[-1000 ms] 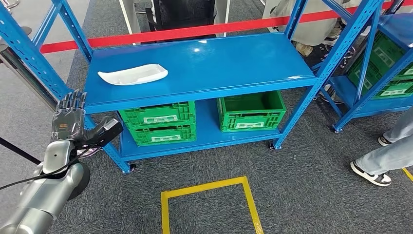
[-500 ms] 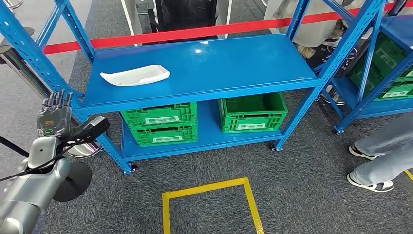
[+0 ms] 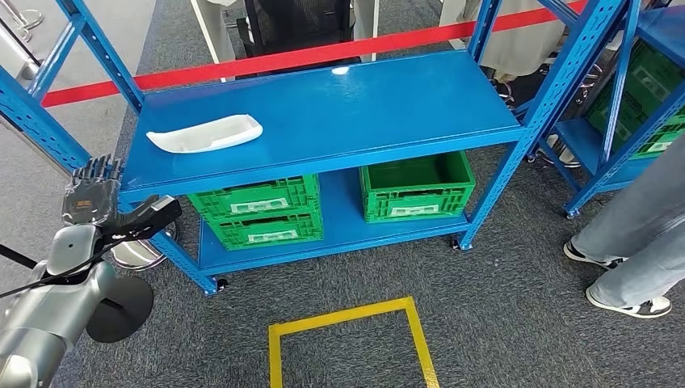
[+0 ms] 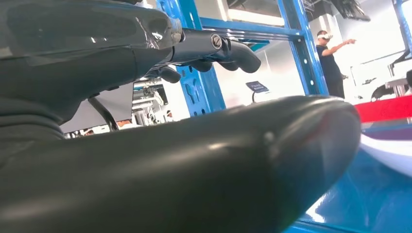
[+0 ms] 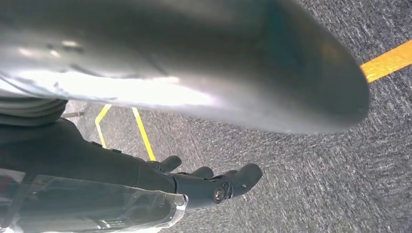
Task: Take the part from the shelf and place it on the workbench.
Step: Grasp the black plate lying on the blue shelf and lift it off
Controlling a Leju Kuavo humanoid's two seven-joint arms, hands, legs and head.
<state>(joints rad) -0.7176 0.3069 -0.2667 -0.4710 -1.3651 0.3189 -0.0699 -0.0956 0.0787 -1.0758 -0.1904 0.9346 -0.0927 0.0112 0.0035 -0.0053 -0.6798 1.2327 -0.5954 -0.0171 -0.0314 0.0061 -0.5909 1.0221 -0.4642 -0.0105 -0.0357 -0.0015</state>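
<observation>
The part is a long white curved shell (image 3: 203,133) lying on the left of the blue shelf's top board (image 3: 347,113). Its white edge (image 4: 388,153) also appears in the left wrist view over the blue board. My left hand (image 3: 101,206) is raised at the shelf's front left corner, below and left of the part, fingers up and thumb out, holding nothing; its fingers (image 4: 223,48) stand straight beside a blue upright. My right hand (image 5: 194,187) hangs over the grey carpet with its fingers apart, holding nothing.
Green crates (image 3: 258,210) (image 3: 416,187) sit on the lower board. A second blue rack (image 3: 638,97) stands at right. A person's legs (image 3: 638,242) are at right. A red barrier tape (image 3: 283,58) runs behind; a yellow floor square (image 3: 351,339) lies in front.
The camera has shifted, so the shelf and part sit further left in the picture. My left hand stays at the shelf's left corner. The person's legs have come closer.
</observation>
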